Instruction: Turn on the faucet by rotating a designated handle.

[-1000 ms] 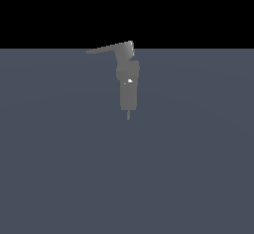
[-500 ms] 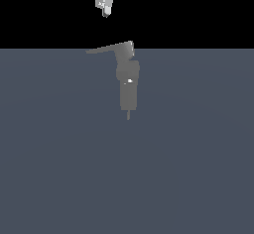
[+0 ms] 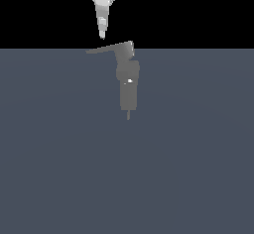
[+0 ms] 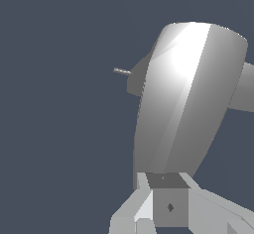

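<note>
Exterior view: gripper (image 3: 102, 33) hangs just above the handle (image 3: 110, 48), arm cropped; finger opening cannot be told. Faucet (image 3: 128, 87) stands mid-floor; wrist view shows mostly handle

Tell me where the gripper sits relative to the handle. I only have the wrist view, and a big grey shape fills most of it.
Observer: In the exterior view the gripper hangs just above the handle, with a small gap between them and no contact.
Operator: Which part of the handle is under it?
Observer: A spot between the handle's middle and its thin free end. That end points to the exterior view's left.
Operator: And the faucet body?
Observer: The faucet lies to the exterior view's right of the gripper, under the handle's thick end. Its pin sticks out at the far end from the handle.
</note>
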{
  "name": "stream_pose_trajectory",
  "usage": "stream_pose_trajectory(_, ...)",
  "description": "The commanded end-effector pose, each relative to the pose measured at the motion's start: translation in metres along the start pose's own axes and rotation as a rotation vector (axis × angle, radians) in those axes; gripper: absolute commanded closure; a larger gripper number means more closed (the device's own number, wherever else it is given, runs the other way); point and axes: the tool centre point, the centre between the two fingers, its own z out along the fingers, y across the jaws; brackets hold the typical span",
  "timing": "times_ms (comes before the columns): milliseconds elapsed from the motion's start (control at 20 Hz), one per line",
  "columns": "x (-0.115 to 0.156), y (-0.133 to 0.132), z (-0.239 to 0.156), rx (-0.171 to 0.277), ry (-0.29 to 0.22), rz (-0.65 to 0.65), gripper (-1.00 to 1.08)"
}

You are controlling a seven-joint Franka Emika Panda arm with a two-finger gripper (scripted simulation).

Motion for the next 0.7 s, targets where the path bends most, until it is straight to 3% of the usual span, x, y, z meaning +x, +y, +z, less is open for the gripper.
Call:
stream_pose_trajectory(0, -0.004, -0.013, 0.013, -0.005, 0.013, 0.057, 1.08)
stream_pose_trajectory(650, -0.018, -0.048, 0.055, -0.014, 0.055, 0.212, 1.08)
